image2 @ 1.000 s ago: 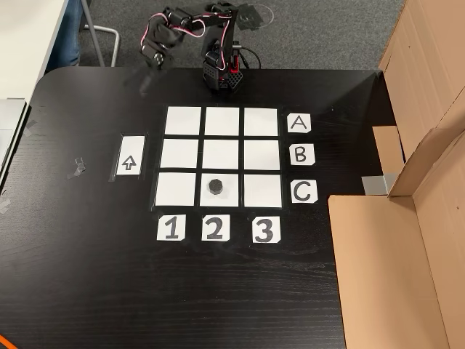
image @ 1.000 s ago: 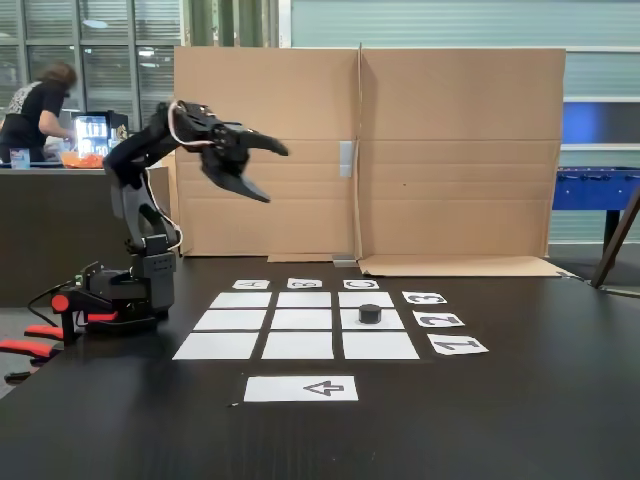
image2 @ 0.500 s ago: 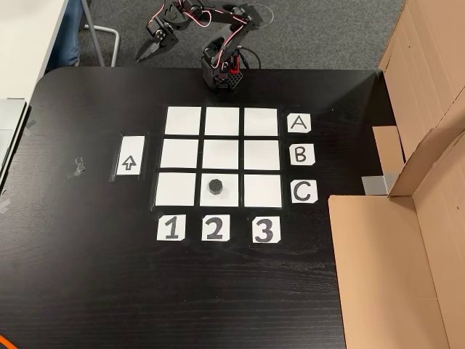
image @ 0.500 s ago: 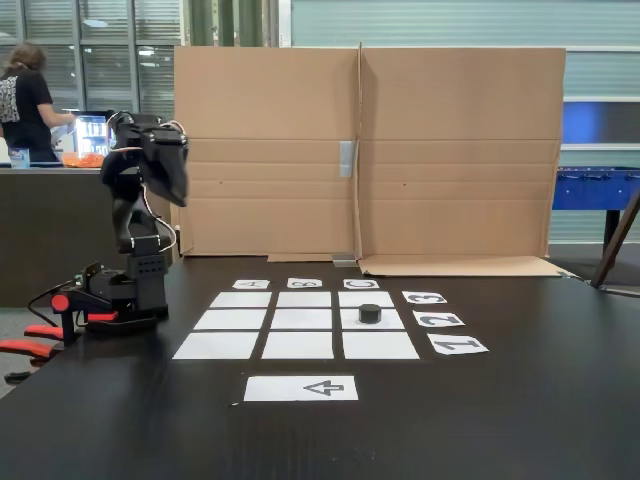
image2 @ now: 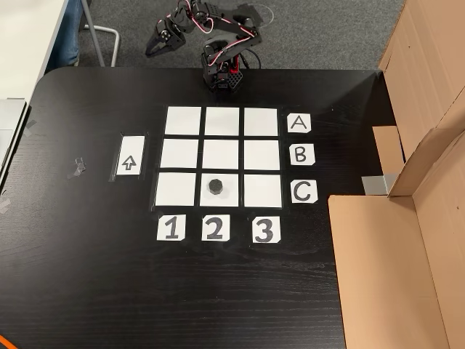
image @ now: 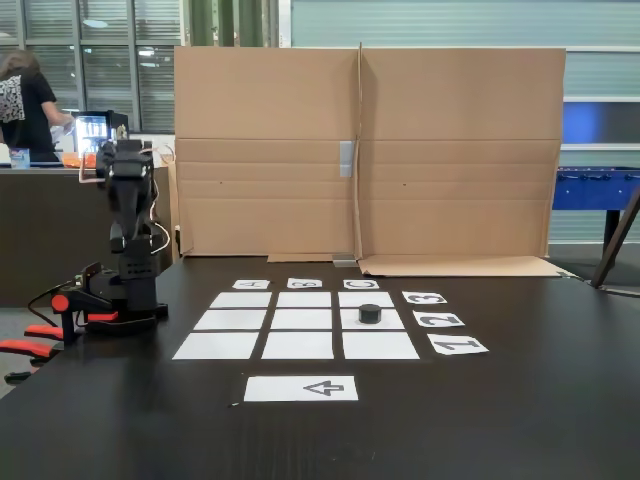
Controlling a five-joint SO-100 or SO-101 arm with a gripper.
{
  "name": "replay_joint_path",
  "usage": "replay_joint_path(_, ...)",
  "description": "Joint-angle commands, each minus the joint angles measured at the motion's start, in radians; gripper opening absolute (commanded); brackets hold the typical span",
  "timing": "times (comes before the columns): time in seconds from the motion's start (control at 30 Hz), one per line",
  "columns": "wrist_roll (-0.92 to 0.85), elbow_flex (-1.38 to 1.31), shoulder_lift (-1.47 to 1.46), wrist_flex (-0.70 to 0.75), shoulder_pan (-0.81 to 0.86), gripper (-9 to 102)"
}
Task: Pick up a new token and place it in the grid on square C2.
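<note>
One fixed view sits low at desk [image: 560,420] level, facing the cardboard wall [image: 370,150]. The other looks straight down from high up. Both catch the grid [image: 297,325] [image2: 221,157].

The arm [image2: 221,40] is folded back over its base [image2: 222,75], which sits at twelve o'clock on the bench edge in the top-down fixed view. Its hand [image2: 150,51] reaches out toward ten o'clock from the base, beyond the bench edge, fingers slightly parted and holding nothing. In the side fixed view the arm [image: 128,215] stands upright and compact above its base.
</note>
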Motion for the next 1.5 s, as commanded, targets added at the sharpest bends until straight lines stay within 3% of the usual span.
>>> replay_joint_path(0.0,-0.006,0.063,0.084,0.031,0.04,-1)
replay_joint_path(0.63,-0.037,0.356,0.428,0.109,0.146,-1)
replay_joint_path(1.47,-0.054,0.472,0.43,0.08,0.107,-1)
